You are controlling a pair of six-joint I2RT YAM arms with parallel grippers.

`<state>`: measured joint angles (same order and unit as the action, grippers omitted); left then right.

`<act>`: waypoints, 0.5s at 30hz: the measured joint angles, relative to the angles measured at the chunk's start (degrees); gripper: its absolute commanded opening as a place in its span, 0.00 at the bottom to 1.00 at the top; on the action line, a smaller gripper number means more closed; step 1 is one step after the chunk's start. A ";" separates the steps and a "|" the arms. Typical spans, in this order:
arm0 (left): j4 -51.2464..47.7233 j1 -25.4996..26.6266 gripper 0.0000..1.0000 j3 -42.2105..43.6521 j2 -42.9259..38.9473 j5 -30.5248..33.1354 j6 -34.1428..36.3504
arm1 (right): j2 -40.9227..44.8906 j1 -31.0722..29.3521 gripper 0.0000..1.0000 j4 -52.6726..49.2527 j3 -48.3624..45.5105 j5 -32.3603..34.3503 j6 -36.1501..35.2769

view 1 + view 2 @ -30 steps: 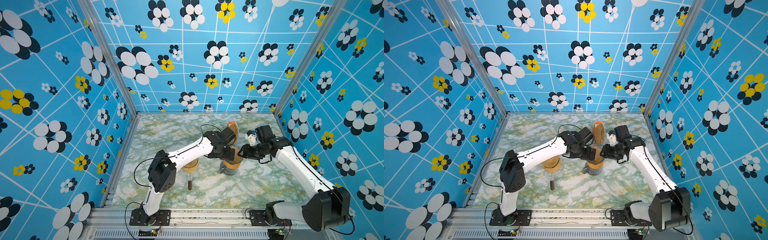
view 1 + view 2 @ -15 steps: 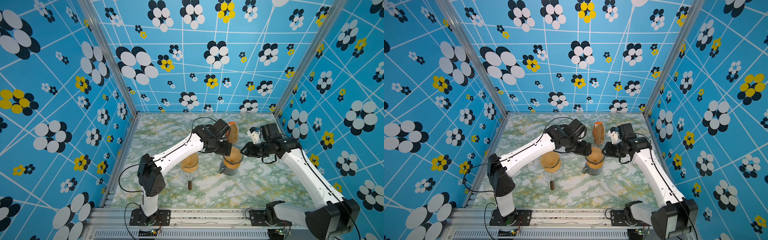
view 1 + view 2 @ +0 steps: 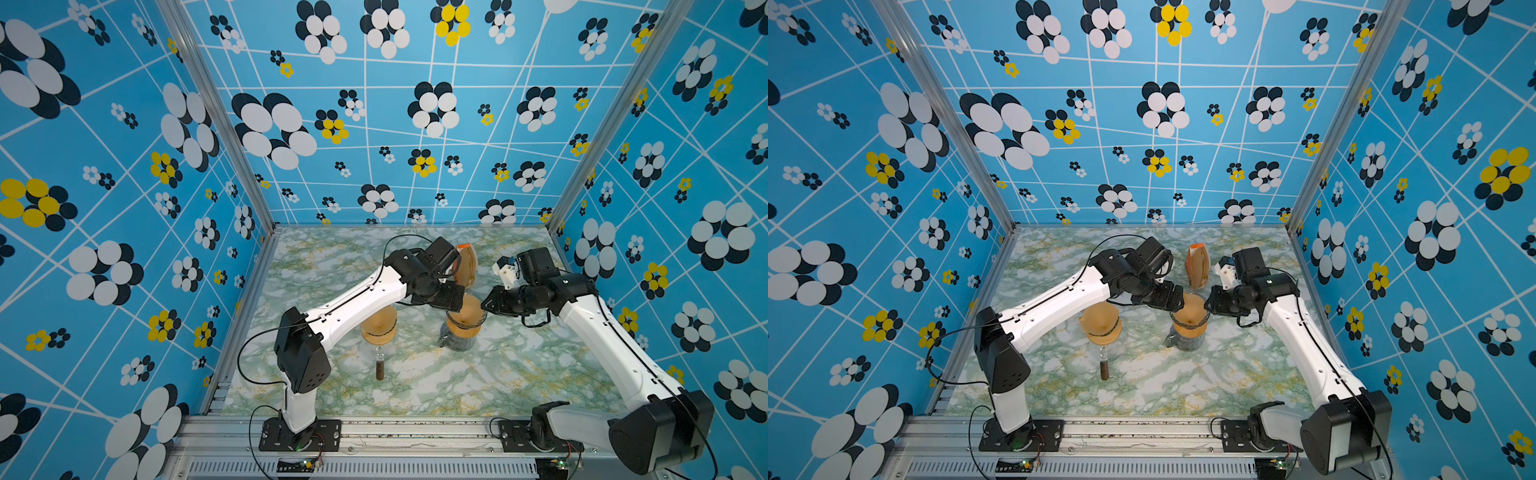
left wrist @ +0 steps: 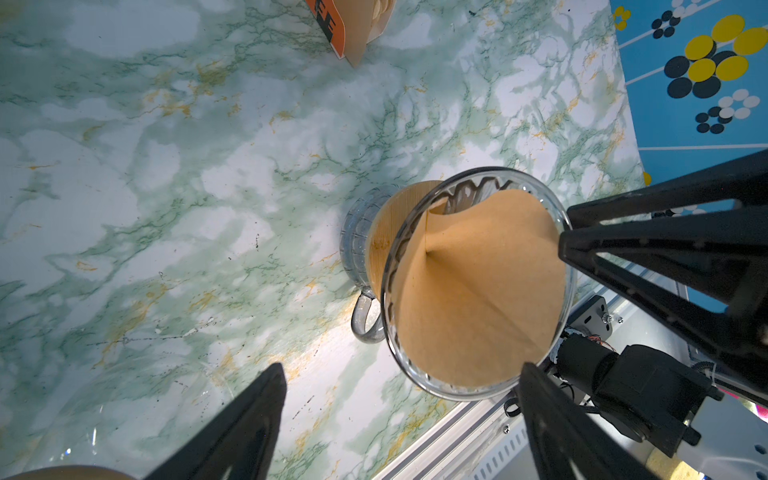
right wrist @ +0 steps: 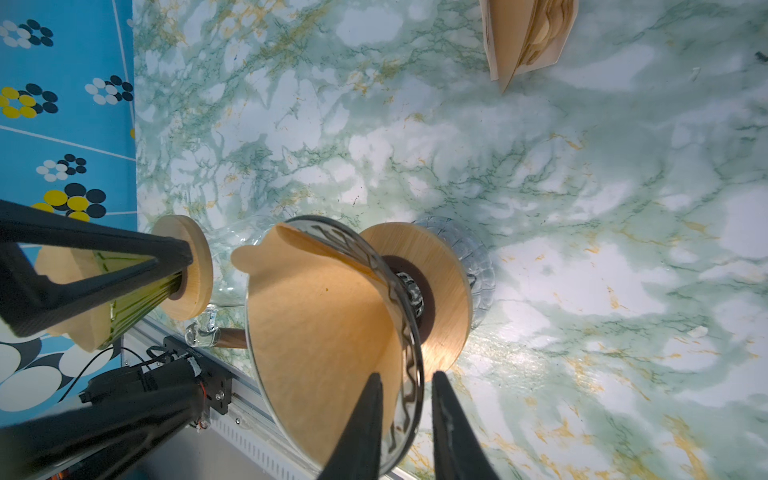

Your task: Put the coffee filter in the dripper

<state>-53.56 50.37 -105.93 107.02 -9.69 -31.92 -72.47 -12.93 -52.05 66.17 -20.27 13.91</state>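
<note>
The glass dripper point(image 3: 460, 330) point(image 3: 1183, 332) sits on a wooden collar over a glass mug, right of the middle in both top views. The brown paper coffee filter point(image 4: 478, 291) point(image 5: 316, 324) lies opened inside the cone. My right gripper point(image 5: 405, 376) point(image 3: 486, 305) straddles the dripper's rim point(image 5: 399, 291), one finger inside on the filter and one outside the glass, jaws drawn narrow on it. My left gripper point(image 4: 401, 374) point(image 3: 1169, 301) hangs wide open at the dripper's other side, holding nothing.
A second dripper point(image 3: 378, 326) point(image 3: 1100, 324) with a filter in it stands on a carafe to the left, its brown handle point(image 3: 380, 370) pointing forward. An orange and tan packet of filters point(image 3: 467, 266) point(image 3: 1198, 266) stands behind the dripper.
My right gripper's jaws have narrowed around the dripper's rim. The left arm's elbow has swung leftwards, while its gripper stays open beside the dripper.
</note>
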 measured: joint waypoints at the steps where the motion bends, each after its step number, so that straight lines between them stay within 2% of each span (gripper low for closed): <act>1: 0.00 0.00 0.89 0.00 0.00 0.00 0.00 | -0.17 0.00 0.22 0.00 -0.04 0.00 0.00; 15: 0.87 0.00 0.89 0.11 -0.02 0.00 -0.02 | -0.57 0.00 0.15 0.00 -0.15 0.61 0.00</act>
<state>-52.69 50.37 -105.82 107.00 -9.69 -31.94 -73.03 -12.93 -52.05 66.02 -19.66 13.91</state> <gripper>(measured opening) 0.887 0.150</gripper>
